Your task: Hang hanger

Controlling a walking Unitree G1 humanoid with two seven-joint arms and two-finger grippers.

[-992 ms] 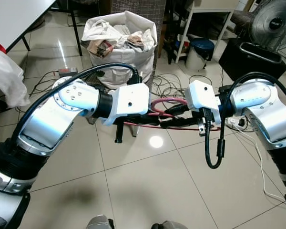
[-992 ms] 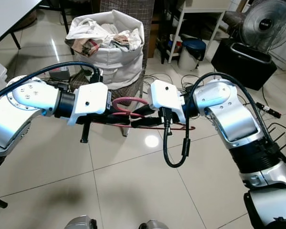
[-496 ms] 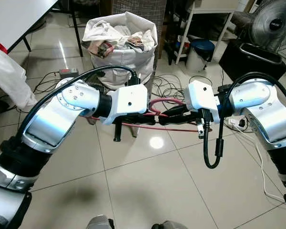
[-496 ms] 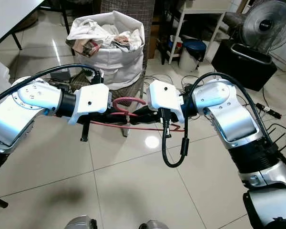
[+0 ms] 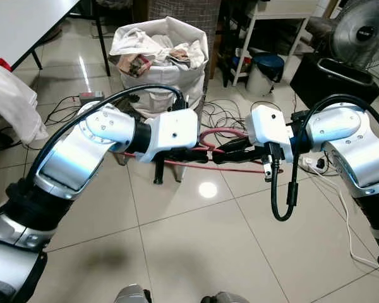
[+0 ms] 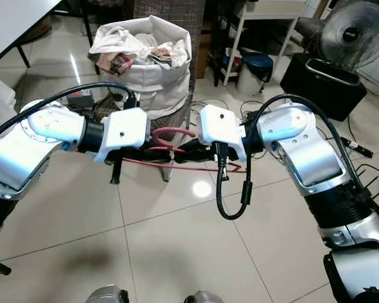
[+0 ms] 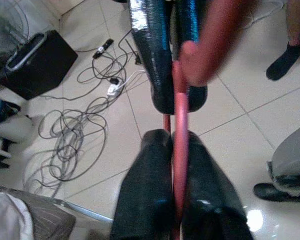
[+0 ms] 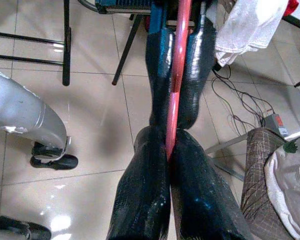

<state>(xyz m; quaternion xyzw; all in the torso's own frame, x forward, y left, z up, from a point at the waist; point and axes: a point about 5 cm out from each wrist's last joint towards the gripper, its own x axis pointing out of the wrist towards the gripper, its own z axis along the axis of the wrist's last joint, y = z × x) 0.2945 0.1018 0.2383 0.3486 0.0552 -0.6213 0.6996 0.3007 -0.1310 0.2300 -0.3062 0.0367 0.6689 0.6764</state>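
Both pincers clamp the red hanger (image 5: 222,134): left pincer (image 7: 174,165), right pincer (image 8: 171,145), fingertips meeting. Uneven pulling could twist it loose above the floor (image 5: 196,233).

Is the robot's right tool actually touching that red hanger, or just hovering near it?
Touching. In the right wrist view the right tool has its two black fingers pressed against either side of the red hanger, with no gap showing.

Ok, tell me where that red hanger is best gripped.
Grip the red hanger on its thin straight bar, fingers closing across it from either side. Both the left hand and right hand are shut on it there; the curved hook probably offers a less steady hold.
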